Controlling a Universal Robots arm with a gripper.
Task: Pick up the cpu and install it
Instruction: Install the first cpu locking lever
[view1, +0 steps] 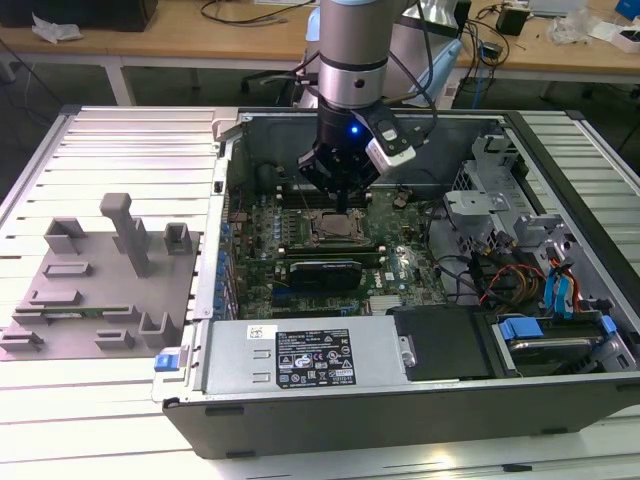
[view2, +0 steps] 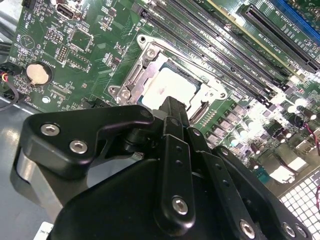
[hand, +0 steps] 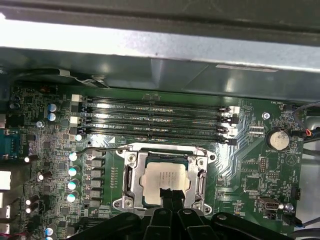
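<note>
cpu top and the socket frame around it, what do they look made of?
The cpu: metal lid by the look, matte silver-white with a soft sheen. The socket frame: probably stamped metal, brighter, glinting at its edges. Looks alone can't confirm.

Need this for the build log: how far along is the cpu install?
Done: the cpu already lies inside the socket frame on the motherboard. In hand: the end effector sits at the cpu's edge. Left: whether the frame is latched cannot be told.
</note>
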